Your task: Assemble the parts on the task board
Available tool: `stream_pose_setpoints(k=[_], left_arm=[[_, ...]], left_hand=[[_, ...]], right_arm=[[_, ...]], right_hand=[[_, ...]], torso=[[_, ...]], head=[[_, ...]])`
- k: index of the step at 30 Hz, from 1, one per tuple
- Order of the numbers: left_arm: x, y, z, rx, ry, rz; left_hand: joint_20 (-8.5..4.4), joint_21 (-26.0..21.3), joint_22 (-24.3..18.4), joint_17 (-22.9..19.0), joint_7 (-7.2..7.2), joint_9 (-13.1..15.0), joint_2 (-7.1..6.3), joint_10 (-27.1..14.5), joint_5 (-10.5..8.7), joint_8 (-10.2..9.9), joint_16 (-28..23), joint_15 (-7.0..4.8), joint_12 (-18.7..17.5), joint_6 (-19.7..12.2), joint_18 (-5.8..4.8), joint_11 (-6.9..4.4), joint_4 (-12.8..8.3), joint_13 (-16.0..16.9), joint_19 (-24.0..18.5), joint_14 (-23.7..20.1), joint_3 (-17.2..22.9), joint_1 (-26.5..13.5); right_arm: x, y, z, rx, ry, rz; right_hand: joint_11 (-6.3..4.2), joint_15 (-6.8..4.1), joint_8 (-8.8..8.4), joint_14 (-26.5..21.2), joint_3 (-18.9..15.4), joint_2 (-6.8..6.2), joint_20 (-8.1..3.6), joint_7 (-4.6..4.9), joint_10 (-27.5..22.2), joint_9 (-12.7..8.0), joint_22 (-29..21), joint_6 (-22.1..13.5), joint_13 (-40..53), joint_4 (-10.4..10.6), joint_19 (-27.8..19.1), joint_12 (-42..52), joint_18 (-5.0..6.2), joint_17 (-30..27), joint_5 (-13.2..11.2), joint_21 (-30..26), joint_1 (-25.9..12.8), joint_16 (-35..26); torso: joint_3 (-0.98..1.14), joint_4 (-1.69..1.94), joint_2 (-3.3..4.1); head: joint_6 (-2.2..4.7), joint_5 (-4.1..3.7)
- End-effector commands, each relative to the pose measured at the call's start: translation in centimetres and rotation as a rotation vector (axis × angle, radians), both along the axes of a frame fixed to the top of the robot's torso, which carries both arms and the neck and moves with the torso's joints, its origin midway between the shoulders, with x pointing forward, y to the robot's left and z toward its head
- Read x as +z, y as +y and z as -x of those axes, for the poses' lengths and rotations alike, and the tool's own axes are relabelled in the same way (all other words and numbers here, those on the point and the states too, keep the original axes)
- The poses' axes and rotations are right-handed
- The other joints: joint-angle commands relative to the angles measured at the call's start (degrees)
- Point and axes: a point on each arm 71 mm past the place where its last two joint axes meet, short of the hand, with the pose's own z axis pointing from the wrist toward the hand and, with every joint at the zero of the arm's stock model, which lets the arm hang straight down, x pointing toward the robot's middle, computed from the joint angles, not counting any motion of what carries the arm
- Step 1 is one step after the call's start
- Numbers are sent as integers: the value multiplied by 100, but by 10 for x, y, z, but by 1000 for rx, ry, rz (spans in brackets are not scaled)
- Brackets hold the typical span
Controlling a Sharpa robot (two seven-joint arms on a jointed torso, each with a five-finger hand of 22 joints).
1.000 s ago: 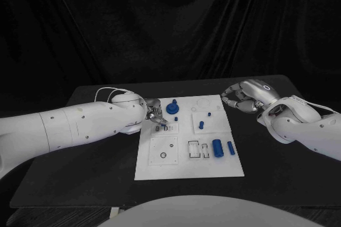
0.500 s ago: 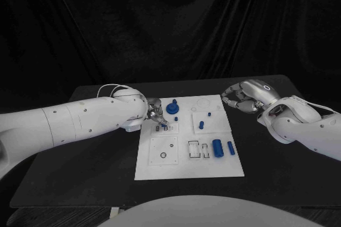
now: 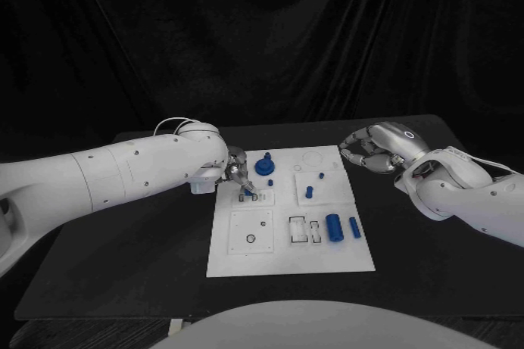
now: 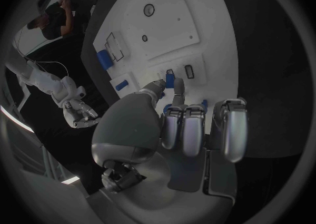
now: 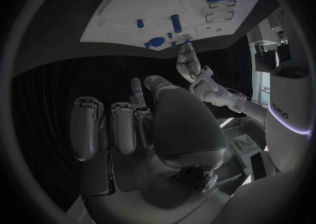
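The left hand (image 3: pixel 236 176) pinches a small blue part (image 4: pixel 170 79) over the task board (image 3: pixel 289 243); the right hand (image 3: pixel 369 154) hangs curled, empty.

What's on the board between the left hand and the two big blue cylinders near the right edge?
In the head view, between the left hand and the blue cylinders lie bare white task board, two small blue pegs and black-outlined slots.

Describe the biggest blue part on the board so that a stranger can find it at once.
Look at the white board in the middle of the table. Near its right edge, two blue parts lie side by side. The big part is the left, thicker one; its neighbour is slim.
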Motion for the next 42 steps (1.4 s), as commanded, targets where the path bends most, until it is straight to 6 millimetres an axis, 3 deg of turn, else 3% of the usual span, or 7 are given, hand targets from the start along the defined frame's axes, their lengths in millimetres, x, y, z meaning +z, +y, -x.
stream_pose_setpoints(k=[1, 42], left_arm=[[-1, -1, 2, -11, 58, -19], [-1, -13, -10, 1, 46, -32]], left_hand=[[-6, -21, 1286, 1510, -35, -20, -19, 601, 8, -23, 15, 4, -24, 7, 44, 8, -14, 1509, 205, 595, 44, 24], [3, -48, 1277, 1510, -19, -119, -10, 601, -31, -85, 15, 14, -24, 27, 50, 21, -64, 1509, 188, 595, 179, -3]], right_arm=[[-1, -1, 0, -14, 6, 1], [-1, 1, 0, -9, 7, 1]], right_hand=[[34, 46, -14, 435, 34, 0, 36, 18, 611, 9, 1231, 20, 1508, 5, 267, 20, 73, 613, 22, -15, 48, -27], [34, 46, -14, 435, 34, 0, 36, 18, 611, 9, 1231, 20, 1508, 5, 267, 20, 73, 613, 22, -15, 48, -27]], torso=[[1, -5, 0], [3, -1, 0]], head=[[0, 10], [0, 18]])
